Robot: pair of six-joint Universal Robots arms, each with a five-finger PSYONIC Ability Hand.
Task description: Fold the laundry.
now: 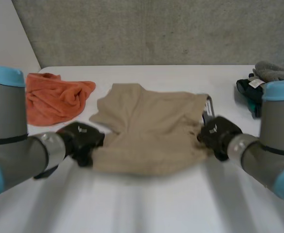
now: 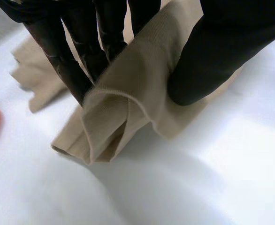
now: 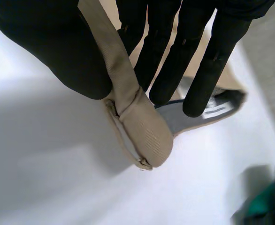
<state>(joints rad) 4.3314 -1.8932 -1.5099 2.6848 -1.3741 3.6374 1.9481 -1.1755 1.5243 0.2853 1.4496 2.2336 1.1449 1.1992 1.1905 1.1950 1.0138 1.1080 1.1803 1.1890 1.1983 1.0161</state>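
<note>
Head view: beige garment [image 1: 151, 127] partly lifted off bench [image 1: 147, 204], pinched at each side edge by left robot hand [image 1: 84, 139] and right robot hand [image 1: 218, 134], probably to fold.

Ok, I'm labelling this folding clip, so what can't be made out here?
Dark and teal pile, head view: partly behind the right arm; garment type unclear.
Grey cloth, head view: cut off by the edge.
Grey patch on the beige garment, right wrist view: partly covered by the right hand.
</note>
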